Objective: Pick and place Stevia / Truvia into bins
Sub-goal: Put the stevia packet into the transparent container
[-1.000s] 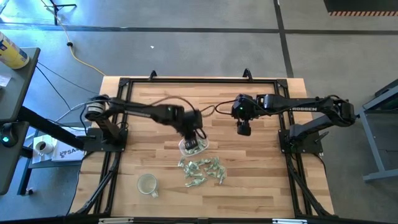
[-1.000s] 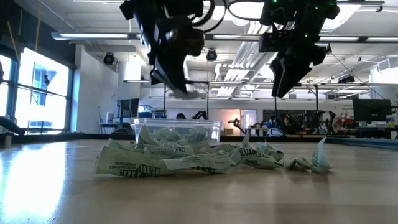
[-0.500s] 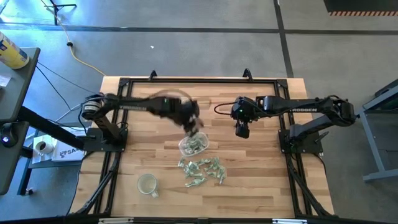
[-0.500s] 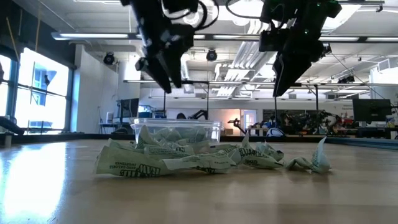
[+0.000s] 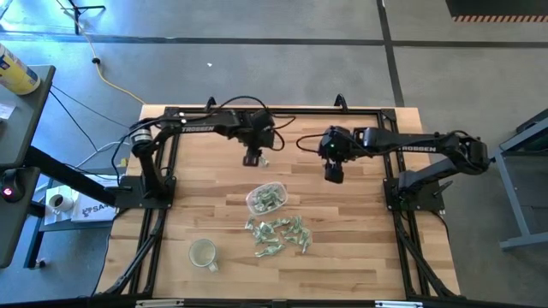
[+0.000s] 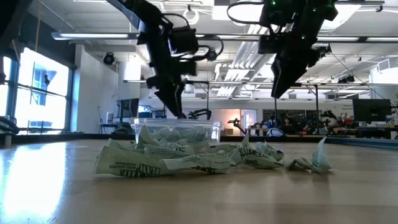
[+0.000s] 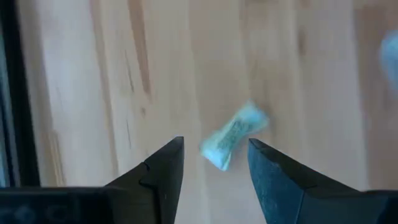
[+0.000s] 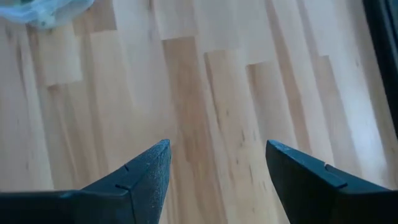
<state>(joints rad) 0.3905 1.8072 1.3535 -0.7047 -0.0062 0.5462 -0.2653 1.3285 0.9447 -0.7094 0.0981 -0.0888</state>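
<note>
The clear tub (image 5: 266, 198) (image 6: 177, 132) stands mid-table with green and white Stevia sachets inside. More sachets (image 5: 278, 235) (image 6: 186, 158) lie in a loose pile on the wood just near of it. My left gripper (image 5: 253, 157) (image 7: 214, 155) hangs open above bare wood, far of the tub. One sachet (image 7: 234, 133) (image 5: 263, 160) shows just past its fingertips; I cannot tell whether it lies on the table or is in the air. My right gripper (image 5: 333, 175) (image 8: 217, 162) hangs open over bare wood, right of the tub, with nothing between its fingers.
A round clear cup (image 5: 203, 253) stands near the front left. A black frame (image 5: 171, 112) runs around the wooden table top. Bare wood lies to the right of the pile and along the far side.
My left gripper was shut on something pale just above the tub a second ago. It has opened and swung away from the tub toward the table's far edge. My right gripper has kept still.
</note>
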